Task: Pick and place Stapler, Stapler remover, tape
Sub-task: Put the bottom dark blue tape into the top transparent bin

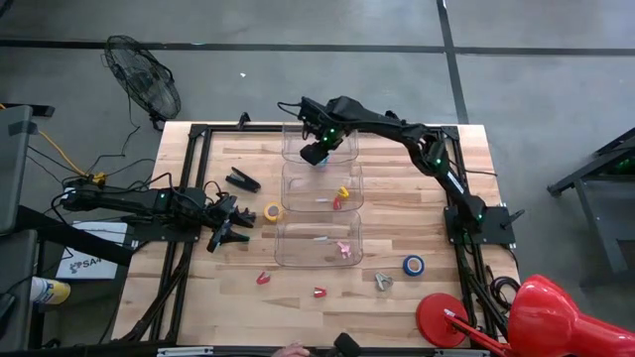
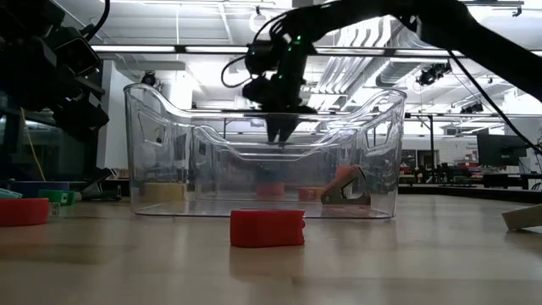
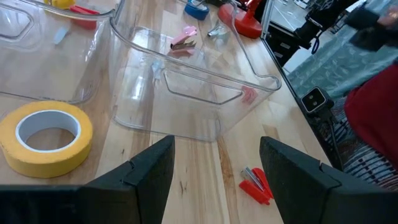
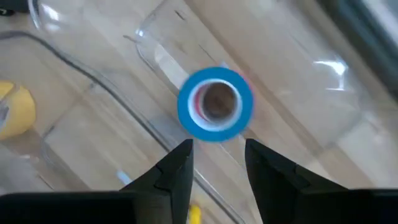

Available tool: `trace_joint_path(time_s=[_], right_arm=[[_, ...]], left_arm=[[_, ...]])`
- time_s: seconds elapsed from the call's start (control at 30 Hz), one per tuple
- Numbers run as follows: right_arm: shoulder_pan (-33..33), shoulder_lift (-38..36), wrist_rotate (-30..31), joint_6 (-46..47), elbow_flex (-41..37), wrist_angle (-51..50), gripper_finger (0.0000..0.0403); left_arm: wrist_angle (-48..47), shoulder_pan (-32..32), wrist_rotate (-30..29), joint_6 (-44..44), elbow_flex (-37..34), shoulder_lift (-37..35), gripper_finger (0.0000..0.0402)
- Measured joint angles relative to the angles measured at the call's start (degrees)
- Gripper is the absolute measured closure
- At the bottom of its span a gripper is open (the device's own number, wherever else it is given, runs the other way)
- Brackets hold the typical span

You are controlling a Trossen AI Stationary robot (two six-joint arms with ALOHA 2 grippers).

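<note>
My right gripper (image 1: 317, 152) (image 4: 217, 152) hangs open over the far clear bin (image 1: 342, 157). One blue tape roll (image 4: 216, 104) shows just past its fingertips inside that bin; whether it rests on the bin floor cannot be told. My left gripper (image 1: 234, 224) (image 3: 214, 180) is open low over the table's left part, beside the yellow tape roll (image 1: 273, 211) (image 3: 45, 134), which lies flat on the wood. A second blue roll (image 1: 413, 265) lies flat near the right edge. The black stapler (image 1: 243, 179) and a silver staple remover (image 1: 383, 282) rest on the table.
Three clear bins stand in a row down the table's middle. The middle bin (image 1: 298, 188) holds small yellow and red items, the near bin (image 1: 298, 248) a pink staple remover. Small red pieces (image 1: 263, 279) (image 2: 267, 227) lie toward the near edge. A red lamp base (image 1: 442, 319) stands at the near right corner.
</note>
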Motion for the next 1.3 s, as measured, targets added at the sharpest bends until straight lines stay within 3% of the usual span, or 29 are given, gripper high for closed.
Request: trace_joint_path(time_s=[0.27,0.53,0.7,0.93,1.3], right_arm=[[2.3,-7.1,3.6,-1.7,-3.7,-8.6,0.0267],[6.0,-23.2,4.9,1.7,-27.8,-0.2,0.0267],[9.9,-34.9,4.7,8.3,-43.8,4.3,0.0267],[16.7,-47.6,3.9,20.4,-60.4,9.0,0.0267],[31.8,-54.9,1.1,43.6,-78.6,17.2,0.0267]], left_arm=[[0.0,0.0,0.0,0.0,0.0,0.0,0.0170],[0.0,0.0,0.0,0.0,0.0,0.0,0.0170],[0.0,0.0,0.0,0.0,0.0,0.0,0.0170],[0.0,0.0,0.0,0.0,0.0,0.0,0.0170],[0.0,0.0,0.0,0.0,0.0,0.0,0.0170]])
